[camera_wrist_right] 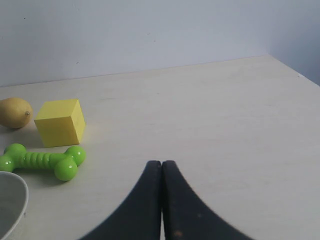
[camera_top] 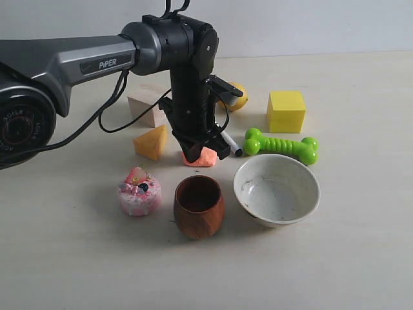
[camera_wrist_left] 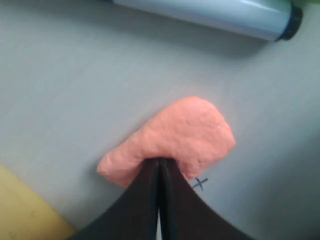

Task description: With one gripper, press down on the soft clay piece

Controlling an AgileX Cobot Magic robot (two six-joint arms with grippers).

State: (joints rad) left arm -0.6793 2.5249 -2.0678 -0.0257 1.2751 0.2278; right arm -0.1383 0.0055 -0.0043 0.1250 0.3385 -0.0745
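Note:
The soft clay piece (camera_top: 201, 157) is a small flat salmon-orange lump on the table's middle, partly covered by my left gripper (camera_top: 195, 150). In the left wrist view the clay (camera_wrist_left: 185, 137) fills the centre and the left gripper (camera_wrist_left: 160, 161), jaws shut together with nothing between them, rests its tips on the clay's near edge. A small pen cross (camera_wrist_left: 200, 183) marks the table beside the clay. My right gripper (camera_wrist_right: 161, 163) is shut and empty over bare table, away from the clay; it does not show in the exterior view.
Around the clay: a yellow-orange wedge (camera_top: 152, 143), a marker pen (camera_top: 231, 144), a green bone toy (camera_top: 282, 144), a brown cup (camera_top: 199, 206), a white bowl (camera_top: 277, 190), a pink cake toy (camera_top: 139, 191), a wooden block (camera_top: 147, 105), a yellow cube (camera_top: 286, 111), a lemon (camera_top: 236, 97).

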